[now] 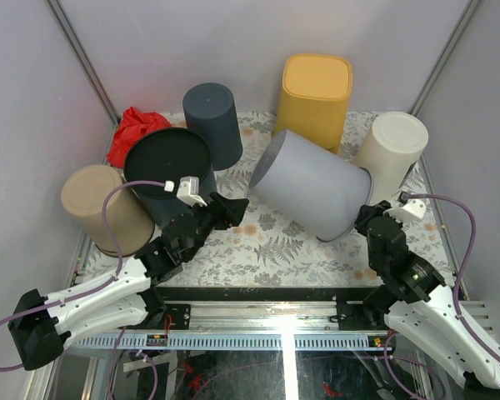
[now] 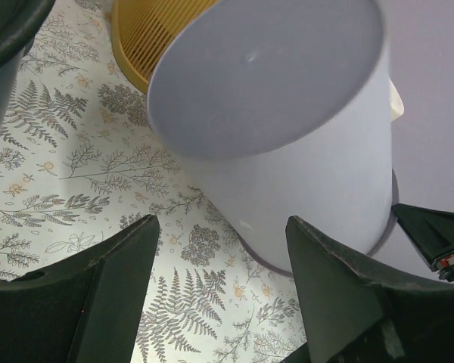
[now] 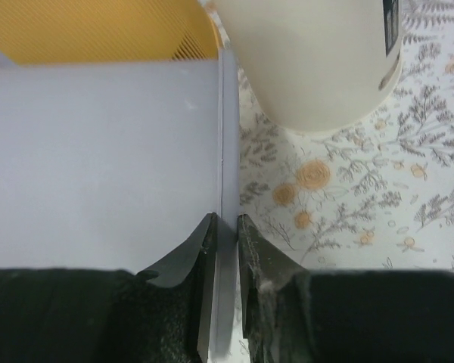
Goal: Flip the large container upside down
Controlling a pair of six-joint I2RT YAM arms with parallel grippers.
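Note:
The large container [image 1: 312, 183] is a pale lavender-grey tub. It lies tilted in the middle of the floral mat, its closed base facing up and to the left and its open rim down at the right. My right gripper [image 1: 368, 218] is shut on that rim. In the right wrist view its jaws [image 3: 225, 219] pinch the thin wall [image 3: 98, 159] between them. My left gripper [image 1: 237, 208] hangs open just left of the tub, apart from it. The left wrist view shows the tub's base [image 2: 287, 113] ahead of the wide-open fingers [image 2: 219, 223], with nothing between them.
Other upturned tubs ring the mat: yellow [image 1: 315, 92] and cream [image 1: 392, 150] behind, dark grey [image 1: 212, 121], a black-based one [image 1: 167, 162] and a tan one [image 1: 100, 204] at the left. A red cloth [image 1: 133, 129] lies at the back left. Walls enclose the table.

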